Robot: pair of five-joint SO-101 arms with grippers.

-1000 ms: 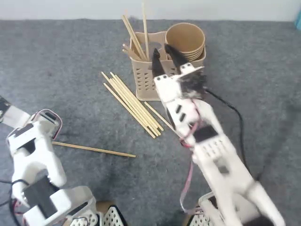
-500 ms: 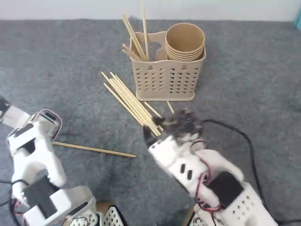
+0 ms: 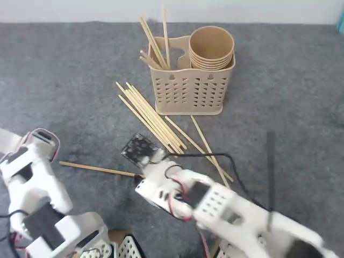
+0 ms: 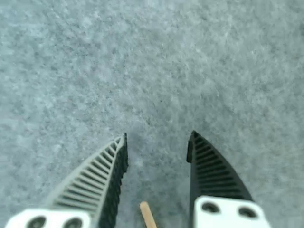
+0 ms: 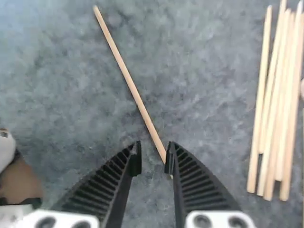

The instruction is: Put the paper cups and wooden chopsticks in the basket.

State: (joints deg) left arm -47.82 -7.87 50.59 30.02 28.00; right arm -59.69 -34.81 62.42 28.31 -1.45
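The right gripper (image 5: 152, 156) is set at the right end of a lone chopstick (image 5: 128, 85), jaws narrowly parted, perhaps touching it. The left gripper (image 4: 156, 142) is held with jaws spread above carpet (image 4: 142, 57).

We note grey fuzzy table cover (image 3: 64, 64). On it: perforated basket (image 3: 188, 94) upright toward far edge; chopstick bundle (image 3: 149, 117) just beside basket; two loose chopsticks (image 3: 204, 141) alongside; lone chopstick (image 3: 99, 169) apart, toward arms.
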